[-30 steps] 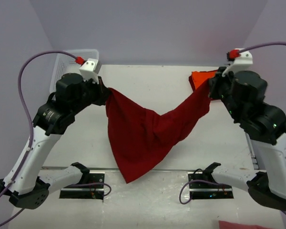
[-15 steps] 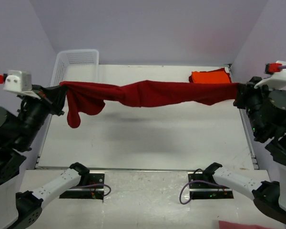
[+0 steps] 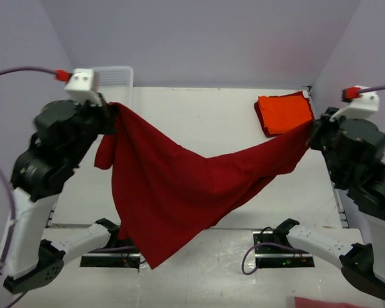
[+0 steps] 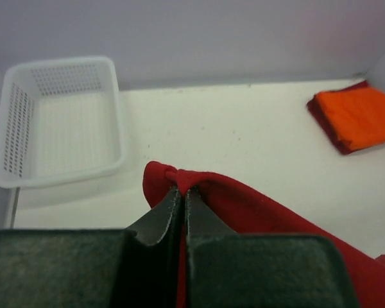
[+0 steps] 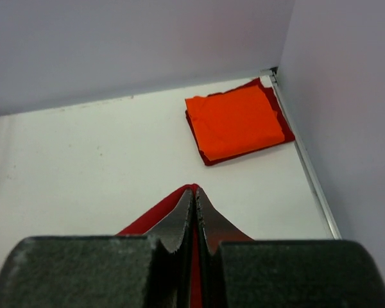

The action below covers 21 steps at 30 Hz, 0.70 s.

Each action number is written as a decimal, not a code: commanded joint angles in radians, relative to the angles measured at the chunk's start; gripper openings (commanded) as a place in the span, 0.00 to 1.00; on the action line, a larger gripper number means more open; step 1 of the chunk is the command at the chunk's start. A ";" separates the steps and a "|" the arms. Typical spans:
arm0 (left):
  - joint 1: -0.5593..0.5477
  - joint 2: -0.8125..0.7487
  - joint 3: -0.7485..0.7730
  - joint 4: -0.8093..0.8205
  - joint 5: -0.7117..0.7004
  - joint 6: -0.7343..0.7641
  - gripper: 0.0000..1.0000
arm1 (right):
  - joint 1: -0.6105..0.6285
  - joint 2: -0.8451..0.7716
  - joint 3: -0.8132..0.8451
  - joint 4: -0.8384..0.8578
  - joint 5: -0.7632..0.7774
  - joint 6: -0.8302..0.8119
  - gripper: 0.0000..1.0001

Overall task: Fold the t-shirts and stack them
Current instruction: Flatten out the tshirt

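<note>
A dark crimson t-shirt [image 3: 173, 186] hangs in the air between both arms and sags low in the middle, down over the table's near edge. My left gripper [image 3: 110, 110] is shut on its upper left corner [image 4: 173, 176]. At the right, my right gripper [image 3: 310, 127] is shut on the other corner [image 5: 191, 190]. A folded orange t-shirt [image 3: 283, 112] lies at the back right of the table on top of a folded dark red cloth [image 5: 208, 157].
A white mesh basket [image 4: 58, 122] stands at the table's back left corner. Purple walls close in the table [image 3: 212, 115] at the back and both sides. The arm bases [image 3: 112, 250] sit along the near edge.
Half a second ago the crimson shirt was stretched taut in a band between widely spread arms. Both grippers have moved inward since, and the cloth now sags open in a wide hanging sheet.
</note>
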<state>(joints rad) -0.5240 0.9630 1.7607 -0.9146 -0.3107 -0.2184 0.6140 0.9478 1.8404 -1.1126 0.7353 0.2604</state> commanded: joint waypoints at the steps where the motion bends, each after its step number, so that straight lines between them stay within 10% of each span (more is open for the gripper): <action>1: 0.004 0.169 -0.146 -0.008 -0.047 -0.030 0.00 | -0.005 0.068 -0.142 -0.003 -0.046 0.094 0.00; 10: 0.071 0.436 -0.490 0.262 0.093 -0.150 0.00 | -0.005 0.132 -0.469 0.097 -0.129 0.218 0.00; 21: 0.186 0.669 -0.432 0.304 0.027 -0.153 0.00 | -0.003 0.230 -0.624 0.183 -0.171 0.246 0.00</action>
<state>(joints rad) -0.3542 1.6054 1.2720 -0.6697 -0.2325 -0.3584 0.6140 1.1492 1.2488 -0.9962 0.5823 0.4782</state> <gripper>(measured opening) 0.005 0.004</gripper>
